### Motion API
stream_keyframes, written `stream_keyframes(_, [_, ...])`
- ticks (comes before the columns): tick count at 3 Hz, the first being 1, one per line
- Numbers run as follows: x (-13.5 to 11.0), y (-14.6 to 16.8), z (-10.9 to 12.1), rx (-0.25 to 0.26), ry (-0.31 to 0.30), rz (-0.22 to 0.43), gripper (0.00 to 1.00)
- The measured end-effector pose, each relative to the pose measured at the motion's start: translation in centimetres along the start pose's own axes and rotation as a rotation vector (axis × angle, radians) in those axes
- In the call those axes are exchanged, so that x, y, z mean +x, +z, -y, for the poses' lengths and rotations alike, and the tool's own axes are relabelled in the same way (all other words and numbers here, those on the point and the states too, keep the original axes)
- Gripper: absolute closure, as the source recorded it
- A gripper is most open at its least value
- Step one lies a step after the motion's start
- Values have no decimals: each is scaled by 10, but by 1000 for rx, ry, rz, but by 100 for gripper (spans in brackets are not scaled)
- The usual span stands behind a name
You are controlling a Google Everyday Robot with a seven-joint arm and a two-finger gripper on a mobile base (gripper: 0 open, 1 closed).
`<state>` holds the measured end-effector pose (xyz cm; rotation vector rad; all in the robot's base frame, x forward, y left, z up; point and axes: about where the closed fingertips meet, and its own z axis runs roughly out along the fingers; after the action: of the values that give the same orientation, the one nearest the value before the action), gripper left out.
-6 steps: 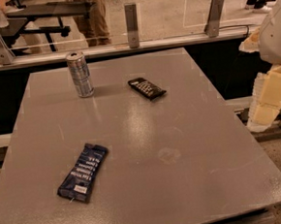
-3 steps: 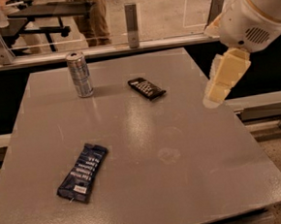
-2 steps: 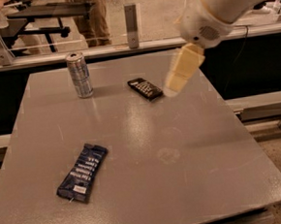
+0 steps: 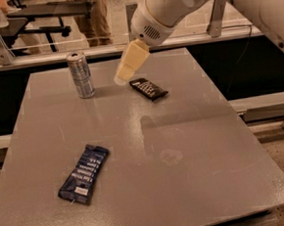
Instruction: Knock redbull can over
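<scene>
The redbull can (image 4: 81, 75) is a slim silver can with bluish panels. It stands upright near the far left of the grey table (image 4: 183, 131). My gripper (image 4: 122, 77) hangs from the white arm at the top of the view. Its cream-coloured tip points down and left, just right of the can and a short gap away from it, above the table. It holds nothing that I can see.
A dark brown snack wrapper (image 4: 149, 89) lies just right of the gripper tip. A dark blue wrapper (image 4: 84, 174) lies at the front left. A glass-and-metal railing (image 4: 53, 43) runs along the table's far edge.
The arm has swung in from the right edge of the view and across the table to the left. The gripper is now close to the can. The can and wrappers have not moved.
</scene>
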<state>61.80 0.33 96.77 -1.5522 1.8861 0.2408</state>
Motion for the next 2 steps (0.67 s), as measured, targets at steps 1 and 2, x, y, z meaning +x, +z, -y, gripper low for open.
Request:
stream_keyframes(1, [-20,40,8,-32,58,36,0])
stream_keyframes(2, [-42,77,13,-57,95,58,0])
